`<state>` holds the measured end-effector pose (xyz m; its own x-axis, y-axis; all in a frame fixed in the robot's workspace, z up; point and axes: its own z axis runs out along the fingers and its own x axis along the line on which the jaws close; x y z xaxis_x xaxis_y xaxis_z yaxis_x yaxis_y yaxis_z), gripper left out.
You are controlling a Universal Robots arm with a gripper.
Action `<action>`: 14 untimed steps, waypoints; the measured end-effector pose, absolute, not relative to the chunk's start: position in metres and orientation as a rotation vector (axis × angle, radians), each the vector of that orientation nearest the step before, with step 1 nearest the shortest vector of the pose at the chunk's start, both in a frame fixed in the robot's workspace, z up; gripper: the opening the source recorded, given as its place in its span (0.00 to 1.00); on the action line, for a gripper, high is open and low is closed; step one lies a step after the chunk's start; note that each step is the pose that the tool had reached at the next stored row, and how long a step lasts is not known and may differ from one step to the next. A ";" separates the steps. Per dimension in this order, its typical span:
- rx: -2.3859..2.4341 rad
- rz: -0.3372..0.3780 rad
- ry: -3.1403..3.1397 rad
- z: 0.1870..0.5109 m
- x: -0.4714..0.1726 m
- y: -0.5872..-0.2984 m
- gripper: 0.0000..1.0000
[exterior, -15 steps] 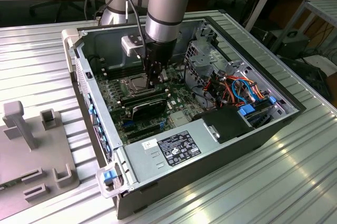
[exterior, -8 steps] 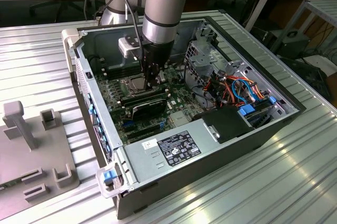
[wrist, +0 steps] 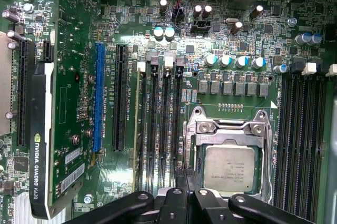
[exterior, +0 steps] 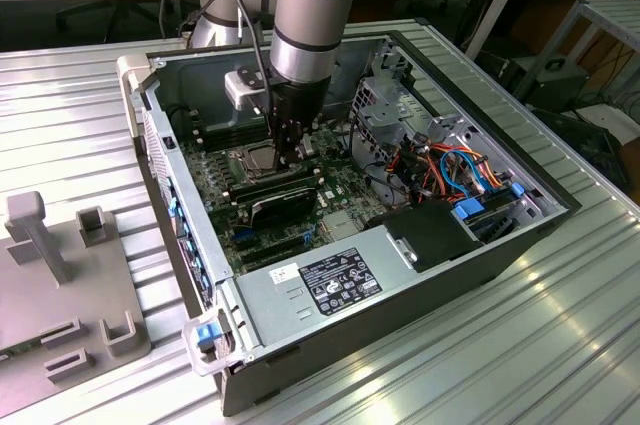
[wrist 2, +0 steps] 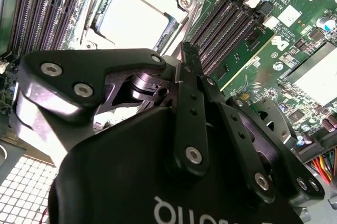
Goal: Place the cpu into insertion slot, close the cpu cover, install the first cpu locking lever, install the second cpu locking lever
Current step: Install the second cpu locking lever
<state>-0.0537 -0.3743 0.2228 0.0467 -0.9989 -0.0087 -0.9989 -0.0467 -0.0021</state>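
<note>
— Ribbed metal bench [exterior: 560, 345] carries the open computer case [exterior: 470, 245]; gripper [wrist: 185, 179] hovers, fingers pressed together, empty.
— And the cpu [wrist: 229, 167] sits just beyond those fingertips, in the insertion slot [wrist: 196, 174], cpu cover [wrist: 228, 128] closed around it.

cpu [wrist: 229, 168] partly hidden behind claw [wrist: 185, 179]

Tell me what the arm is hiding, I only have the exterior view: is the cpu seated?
Observer: Yes. In the first wrist view the cpu lies flat and level on the board.
Operator: Is the cover down?
Observer: The cpu cover lies flat around it, with the chip showing through its window.
Operator: Where is the gripper?
Observer: The gripper, fingertips together and holding nothing, is at the cover's edge, next to the memory slots.
</note>
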 end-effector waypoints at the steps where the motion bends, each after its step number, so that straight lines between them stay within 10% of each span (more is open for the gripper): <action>1: -2.267 0.008 2.164 0.223 -0.054 -0.374 0.11; 14: -2.267 0.009 2.163 0.207 -0.066 -0.373 0.11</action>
<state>-0.0657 -0.3727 0.2073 0.0467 -0.9989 -0.0096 -0.9989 -0.0467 -0.0019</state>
